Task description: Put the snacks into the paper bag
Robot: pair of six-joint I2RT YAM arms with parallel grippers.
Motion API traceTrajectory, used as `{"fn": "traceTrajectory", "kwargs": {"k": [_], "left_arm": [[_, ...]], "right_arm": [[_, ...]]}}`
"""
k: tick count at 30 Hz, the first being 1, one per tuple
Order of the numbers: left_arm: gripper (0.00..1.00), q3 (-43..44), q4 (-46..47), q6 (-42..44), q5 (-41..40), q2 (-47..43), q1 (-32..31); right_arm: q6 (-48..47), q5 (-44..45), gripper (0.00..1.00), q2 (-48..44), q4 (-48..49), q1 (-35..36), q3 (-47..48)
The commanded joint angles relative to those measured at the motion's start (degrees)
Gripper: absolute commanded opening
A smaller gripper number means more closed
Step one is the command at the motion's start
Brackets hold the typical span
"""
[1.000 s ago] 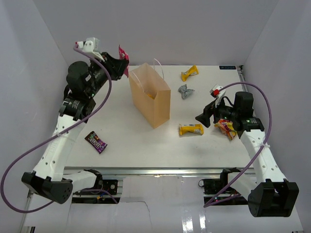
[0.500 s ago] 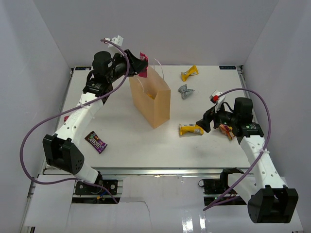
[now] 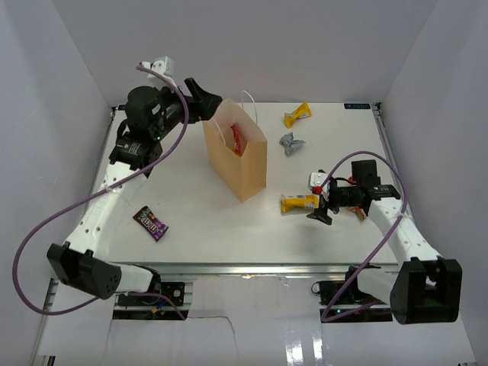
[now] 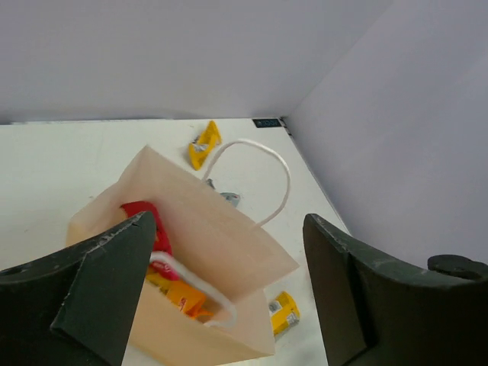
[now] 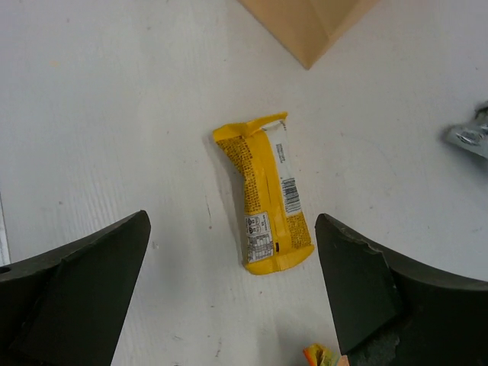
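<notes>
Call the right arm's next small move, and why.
Probably lower the right gripper straight down and close on the yellow bar. Its jaws are open and above the table, and the wrist view shows the bar lying flat between them, not yet touched.

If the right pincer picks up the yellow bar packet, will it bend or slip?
The flat yellow bar packet is probably fairly stiff, as it lies straight. Its smooth wrapper may slip in the open right pincer. The crimped end looks floppy.
</notes>
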Motion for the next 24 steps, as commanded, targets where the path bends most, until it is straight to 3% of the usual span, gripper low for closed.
{"fn": "traceTrajectory", "kwargs": {"k": [1,5,8,16,24], "left_arm": [[0.89,-4.02,-5.91,4.36,-10.55,-10.27,0.13],[0.97,-14.47,-11.61,2.18,-21.1,-19.32,0.22],[0.98,-23.09,-16.0,-0.71,-26.55,-25.83,0.48],[0.98,-39.89,-23.4,-11.27,-31.92,-38.4,0.74],[0.98,-47.19,-26.92,-19.18,-32.37,-42.02,0.74]], "right_arm": [[-21.74,1.99,0.95,5.84,-7.49,2.53,3.22],[-21.58,5.33,0.96,15.76,-6.1,4.73,7.61],[-15.0,9.11,0.95,20.25,0.12,7.36,9.37],[-4.88,17.64,1.0,27.12,11.57,12.64,9.02],[-1.01,20.37,0.76,31.78,14.21,14.05,8.76]]}}
